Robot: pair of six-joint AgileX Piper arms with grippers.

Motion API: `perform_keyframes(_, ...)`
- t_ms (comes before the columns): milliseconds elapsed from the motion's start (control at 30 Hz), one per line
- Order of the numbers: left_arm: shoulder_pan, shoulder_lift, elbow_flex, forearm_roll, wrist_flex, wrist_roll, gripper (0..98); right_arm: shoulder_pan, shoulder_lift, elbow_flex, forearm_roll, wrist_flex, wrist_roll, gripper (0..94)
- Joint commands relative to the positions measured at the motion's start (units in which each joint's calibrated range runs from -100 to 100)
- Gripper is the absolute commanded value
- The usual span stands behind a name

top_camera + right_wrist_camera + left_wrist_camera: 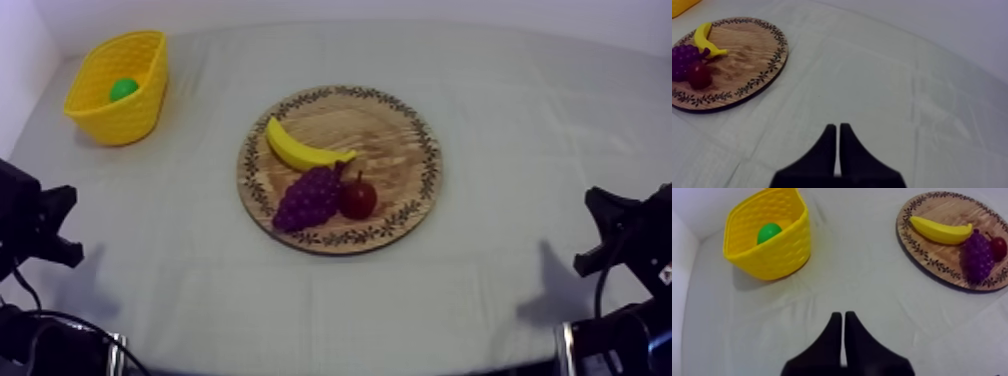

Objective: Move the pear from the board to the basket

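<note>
The green pear [124, 89] lies inside the yellow basket [120, 122] at the table's far left; the left wrist view looks into the basket [779, 253] at the pear [768, 232]. The round wooden board [400, 130] in the middle carries a banana [300, 152], purple grapes [308, 198] and a small red fruit [357, 198]. My left gripper [55, 225] is raised at the left edge, its fingers [843, 315] together as a wedge over bare cloth. My right gripper [600, 232] rests low at the right, shut [837, 127], with the board [747, 55] far ahead of it.
Grey-white cloth covers the whole table, with open room between the board and each arm and in front of the basket. A white wall rises just behind and beside the basket.
</note>
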Motion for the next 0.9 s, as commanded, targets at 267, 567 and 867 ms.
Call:
perform_keyframes(267,-3.9,-15.3,10.0,1.15,-2.9,-3.8,0.0,0.0,0.0,0.0,0.0,0.0,-0.1,0.4)
perform_keyframes(567,-3.6,-18.5,12.0,0.34,-3.4,1.9,0.0,0.0,0.0,0.0,0.0,0.0,0.0,0.4)
perform_keyframes(867,-3.6,-18.7,12.1,0.21,-3.4,17.4,0.0,0.0,0.0,0.0,0.0,0.0,0.0,0.4)
